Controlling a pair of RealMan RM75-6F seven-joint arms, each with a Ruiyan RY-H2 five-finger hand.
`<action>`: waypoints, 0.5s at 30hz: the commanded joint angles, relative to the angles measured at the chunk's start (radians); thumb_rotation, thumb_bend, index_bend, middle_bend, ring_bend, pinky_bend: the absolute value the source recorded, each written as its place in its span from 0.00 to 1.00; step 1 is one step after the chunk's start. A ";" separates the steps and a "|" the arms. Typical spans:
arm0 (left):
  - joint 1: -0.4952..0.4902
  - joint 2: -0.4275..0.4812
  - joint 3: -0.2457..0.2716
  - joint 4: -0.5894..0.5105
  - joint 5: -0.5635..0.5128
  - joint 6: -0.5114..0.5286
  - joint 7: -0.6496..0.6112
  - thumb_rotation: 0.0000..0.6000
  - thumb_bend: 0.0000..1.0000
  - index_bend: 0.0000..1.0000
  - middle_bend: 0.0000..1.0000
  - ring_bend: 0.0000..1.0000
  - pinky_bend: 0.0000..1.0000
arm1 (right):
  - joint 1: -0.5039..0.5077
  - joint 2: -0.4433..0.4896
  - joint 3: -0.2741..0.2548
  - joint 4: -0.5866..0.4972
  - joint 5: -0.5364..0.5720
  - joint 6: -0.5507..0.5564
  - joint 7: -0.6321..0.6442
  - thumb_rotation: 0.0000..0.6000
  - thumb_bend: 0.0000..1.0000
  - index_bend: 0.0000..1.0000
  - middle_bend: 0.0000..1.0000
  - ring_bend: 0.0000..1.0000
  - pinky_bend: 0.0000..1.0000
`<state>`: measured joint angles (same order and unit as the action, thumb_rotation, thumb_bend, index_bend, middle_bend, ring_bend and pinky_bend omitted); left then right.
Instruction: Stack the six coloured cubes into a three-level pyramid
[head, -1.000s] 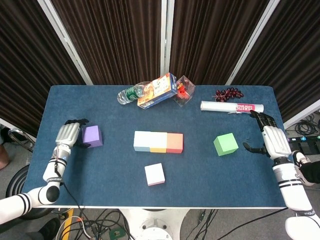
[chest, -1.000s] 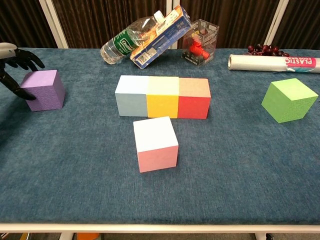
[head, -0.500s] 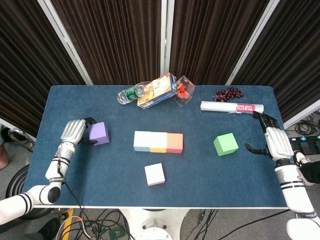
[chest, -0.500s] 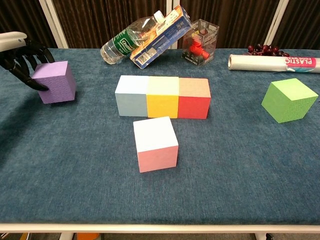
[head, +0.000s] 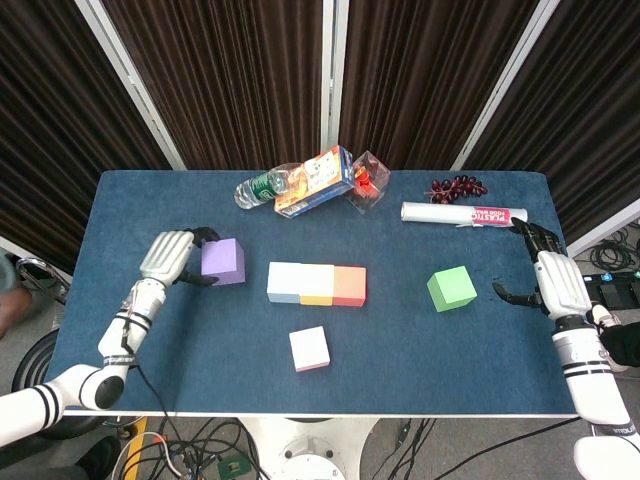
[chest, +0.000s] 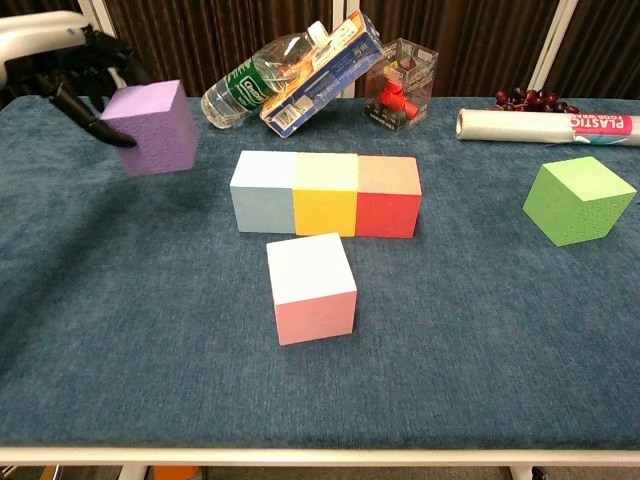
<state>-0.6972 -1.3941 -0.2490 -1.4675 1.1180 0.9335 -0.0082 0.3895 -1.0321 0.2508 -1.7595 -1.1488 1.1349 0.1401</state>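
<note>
because lifted for level two: purple cube pinched in left robot hand, off the bench
right robot hand: spread, holding nothing, beside green cube
base row: touching, ready

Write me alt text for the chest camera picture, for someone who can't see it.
At upper left, the left robot hand holds a purple cube above the blue cloth table. A row of pale blue cube, yellow cube and red cube sits mid-table, a pink cube in front, a green cube at right.
</note>
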 joint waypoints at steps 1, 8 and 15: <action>-0.033 0.010 -0.023 -0.048 0.002 -0.006 0.039 1.00 0.18 0.44 0.51 0.40 0.40 | -0.001 0.002 0.003 -0.001 0.001 0.004 0.002 1.00 0.17 0.00 0.14 0.00 0.00; -0.117 -0.014 -0.049 -0.126 -0.071 -0.039 0.177 1.00 0.17 0.43 0.50 0.40 0.38 | -0.006 0.009 0.009 -0.001 0.000 0.010 0.013 1.00 0.17 0.00 0.14 0.00 0.00; -0.215 -0.102 -0.062 -0.132 -0.224 -0.026 0.358 1.00 0.16 0.43 0.50 0.40 0.36 | -0.012 0.015 0.009 0.007 0.002 0.008 0.026 1.00 0.17 0.00 0.14 0.00 0.00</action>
<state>-0.8721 -1.4581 -0.3013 -1.5932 0.9523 0.9005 0.2950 0.3780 -1.0179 0.2595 -1.7533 -1.1469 1.1435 0.1653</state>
